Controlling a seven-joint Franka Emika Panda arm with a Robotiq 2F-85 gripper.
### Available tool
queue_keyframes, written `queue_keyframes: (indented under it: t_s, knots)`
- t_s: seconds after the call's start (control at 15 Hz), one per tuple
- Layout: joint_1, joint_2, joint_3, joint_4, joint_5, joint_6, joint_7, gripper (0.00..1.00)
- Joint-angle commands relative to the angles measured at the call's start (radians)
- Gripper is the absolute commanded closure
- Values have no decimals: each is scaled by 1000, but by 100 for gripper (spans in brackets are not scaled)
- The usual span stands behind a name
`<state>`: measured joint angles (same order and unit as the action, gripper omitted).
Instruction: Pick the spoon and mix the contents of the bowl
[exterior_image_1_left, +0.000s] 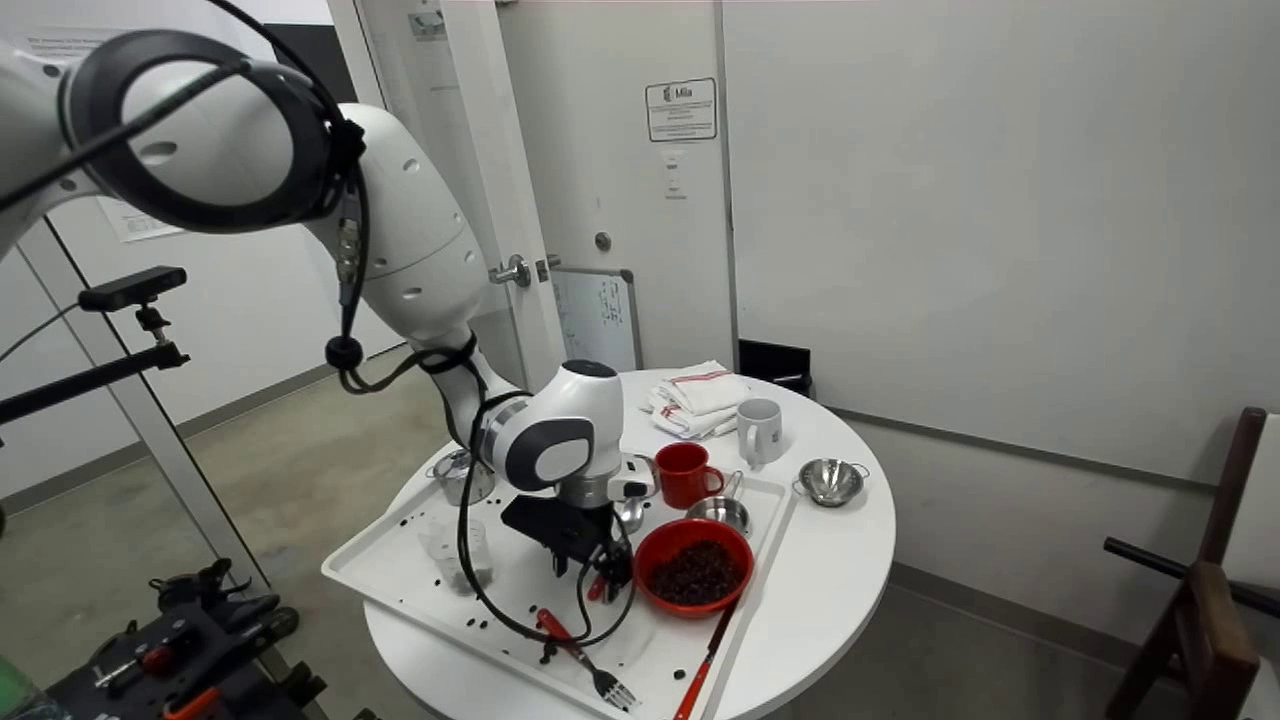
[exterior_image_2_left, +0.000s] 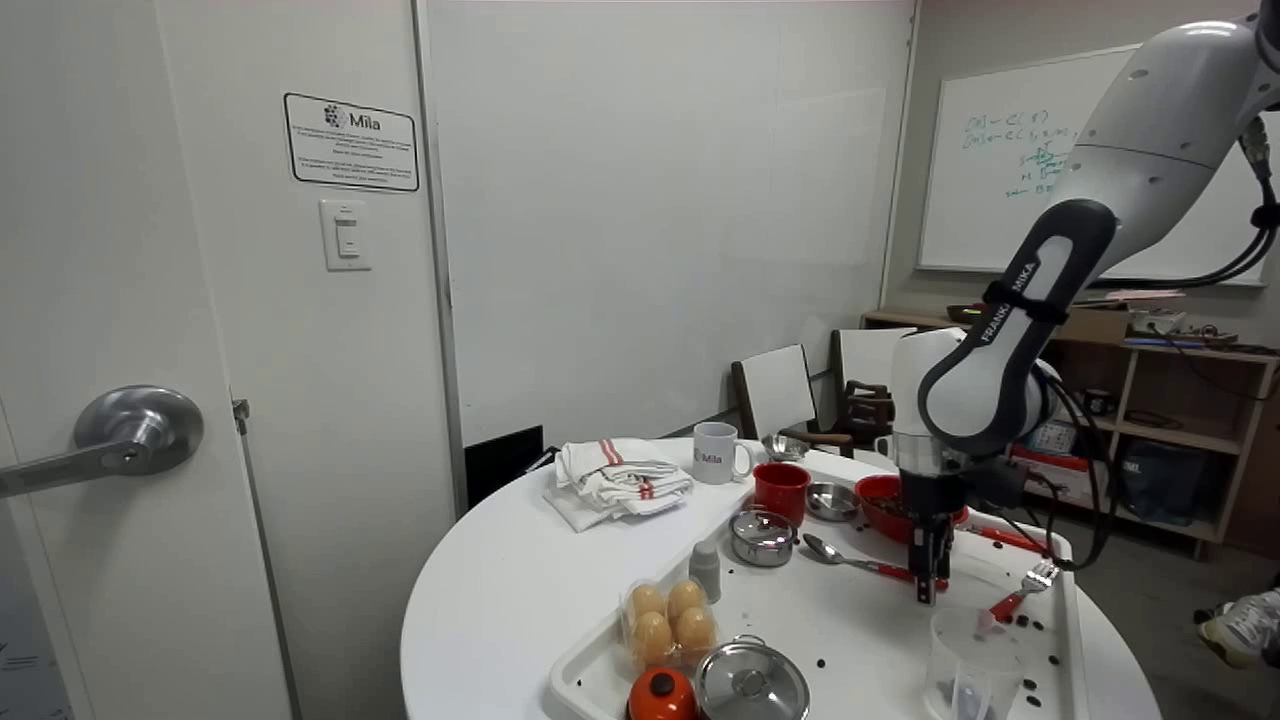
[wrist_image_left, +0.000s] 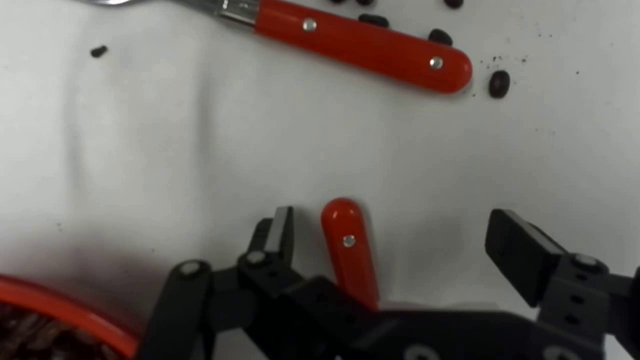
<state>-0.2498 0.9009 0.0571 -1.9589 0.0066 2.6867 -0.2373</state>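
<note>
The spoon lies on the white tray. In an exterior view its steel head and red handle (exterior_image_2_left: 885, 570) show. In the wrist view the end of the spoon's red handle (wrist_image_left: 352, 252) lies between my jaws, nearer the left finger and apart from both. My gripper (wrist_image_left: 390, 220) is open and low over the tray; it also shows in both exterior views (exterior_image_1_left: 588, 580) (exterior_image_2_left: 930, 590). The wide red bowl (exterior_image_1_left: 690, 607) holds dark beans and stands beside the gripper. Its rim (wrist_image_left: 65, 306) shows at the lower left of the wrist view. The spoon's head is hidden in the wrist view.
A fork (wrist_image_left: 360, 47) with a red handle lies close by on the tray (exterior_image_1_left: 400, 607). A knife (exterior_image_1_left: 700, 675) lies beside the bowl. A red mug (exterior_image_1_left: 683, 480), a small steel pan (exterior_image_1_left: 722, 512) and a clear cup (exterior_image_2_left: 975, 660) stand around. Loose beans are scattered.
</note>
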Motion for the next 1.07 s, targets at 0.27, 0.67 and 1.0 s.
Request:
queue_keyframes:
  t_s: [0.27, 0.67, 1.0]
  knots:
    - [-32, 17, 25, 10, 10, 52, -40, 53]
    - [-52, -4, 44, 0, 19, 33, -49, 95]
    - [-80, -61, 71, -41, 45, -5, -49, 92]
